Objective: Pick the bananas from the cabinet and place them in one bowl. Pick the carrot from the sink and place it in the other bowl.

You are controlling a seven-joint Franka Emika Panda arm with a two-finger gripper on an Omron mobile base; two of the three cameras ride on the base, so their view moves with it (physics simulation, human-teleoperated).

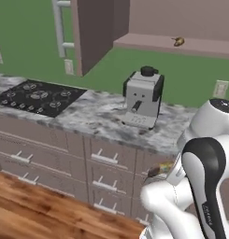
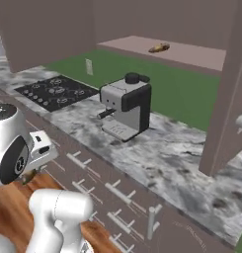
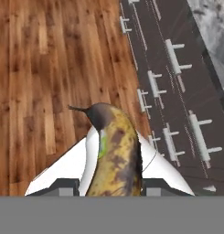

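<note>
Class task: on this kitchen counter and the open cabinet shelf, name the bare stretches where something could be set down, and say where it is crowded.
Free: the marble counter between the coffee machine and the open cabinet door; a smaller strip between the stovetop and the machine; most of the cabinet shelf beside the lone banana. Crowded: right around the machine.

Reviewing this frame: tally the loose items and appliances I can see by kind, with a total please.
Bananas: 2, one on the cabinet shelf, one held in the pincer over the wooden floor
Coffee machine: 1
Stovetop: 1
Total: 4
</note>
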